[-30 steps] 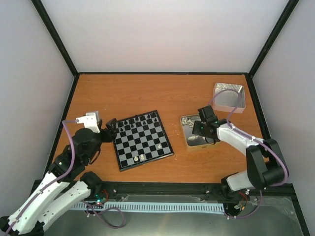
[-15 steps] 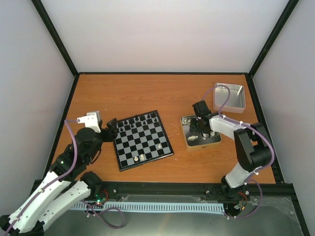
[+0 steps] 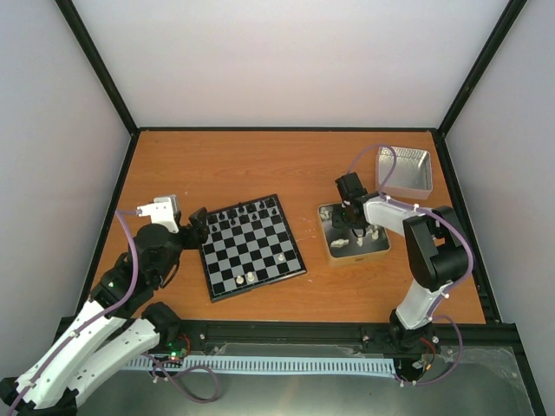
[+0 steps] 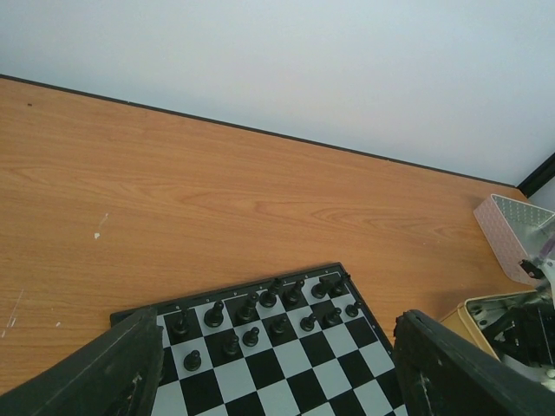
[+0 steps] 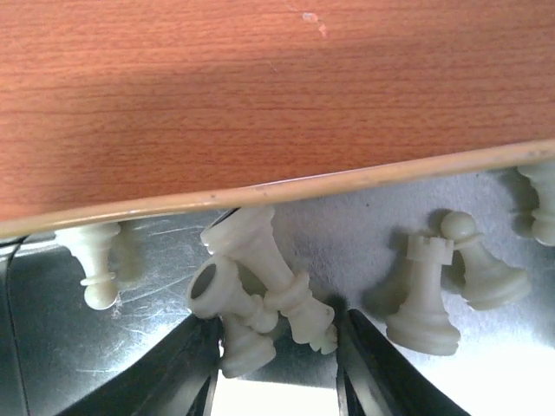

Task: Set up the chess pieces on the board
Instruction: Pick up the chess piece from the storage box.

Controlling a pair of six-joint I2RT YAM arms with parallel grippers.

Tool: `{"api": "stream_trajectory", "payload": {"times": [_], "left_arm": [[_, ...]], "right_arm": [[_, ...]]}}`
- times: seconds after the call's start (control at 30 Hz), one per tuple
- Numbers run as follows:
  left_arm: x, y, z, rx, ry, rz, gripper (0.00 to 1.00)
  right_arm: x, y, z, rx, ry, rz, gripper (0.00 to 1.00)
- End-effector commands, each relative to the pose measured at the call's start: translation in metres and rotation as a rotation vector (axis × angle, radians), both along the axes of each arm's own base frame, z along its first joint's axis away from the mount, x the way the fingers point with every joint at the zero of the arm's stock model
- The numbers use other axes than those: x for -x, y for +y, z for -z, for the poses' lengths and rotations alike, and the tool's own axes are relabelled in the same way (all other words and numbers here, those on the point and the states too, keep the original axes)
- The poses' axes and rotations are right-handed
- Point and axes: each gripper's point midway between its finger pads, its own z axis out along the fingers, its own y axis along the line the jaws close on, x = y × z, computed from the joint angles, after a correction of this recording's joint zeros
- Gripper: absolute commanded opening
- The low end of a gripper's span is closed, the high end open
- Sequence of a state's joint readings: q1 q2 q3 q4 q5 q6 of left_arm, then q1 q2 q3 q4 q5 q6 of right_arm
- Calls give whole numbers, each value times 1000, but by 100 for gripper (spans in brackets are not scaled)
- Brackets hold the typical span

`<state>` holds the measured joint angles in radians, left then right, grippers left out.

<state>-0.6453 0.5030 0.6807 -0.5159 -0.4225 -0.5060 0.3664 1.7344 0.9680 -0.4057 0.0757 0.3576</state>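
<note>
The board [image 3: 251, 247] lies left of centre, with black chessmen in its far rows and three cream-white pieces [image 3: 250, 276] near its front edge. My left gripper [image 3: 198, 227] hangs open and empty at the board's left edge; its wrist view shows the board [image 4: 286, 373] between the fingers [image 4: 95, 373]. My right gripper [image 3: 351, 221] is down inside a silver tin [image 3: 378, 247]. In the right wrist view it [image 5: 276, 347] is open, its jaws on either side of a heap of three lying white pieces [image 5: 269, 269]. A rook [image 5: 425, 290] and pawns [image 5: 481, 269] lie beside it.
A second, empty silver tin [image 3: 403, 171] sits at the back right; it also shows in the left wrist view [image 4: 512, 238]. The near tin's rim [image 5: 303, 186] runs just behind the heap. Black chessmen [image 4: 260, 316] crowd the board's far rows.
My right gripper has moved left and a little back within the tin, its arm swinging round. The left arm and the board pieces have not moved.
</note>
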Motion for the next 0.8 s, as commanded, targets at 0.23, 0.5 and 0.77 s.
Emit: {"api": "stream_trajectory", "payload": {"times": [0.23, 0.5, 0.77], "left_arm": [[-2, -1, -6, 13, -18, -2, 74], [-3, -3, -4, 11, -11, 9, 74], [-3, -5, -3, 7, -8, 14, 74]], "right_arm": [[5, -2, 5, 0, 25, -7, 28], [14, -5, -5, -12, 23, 28, 46], [16, 2, -2, -50, 38, 25, 29]]}}
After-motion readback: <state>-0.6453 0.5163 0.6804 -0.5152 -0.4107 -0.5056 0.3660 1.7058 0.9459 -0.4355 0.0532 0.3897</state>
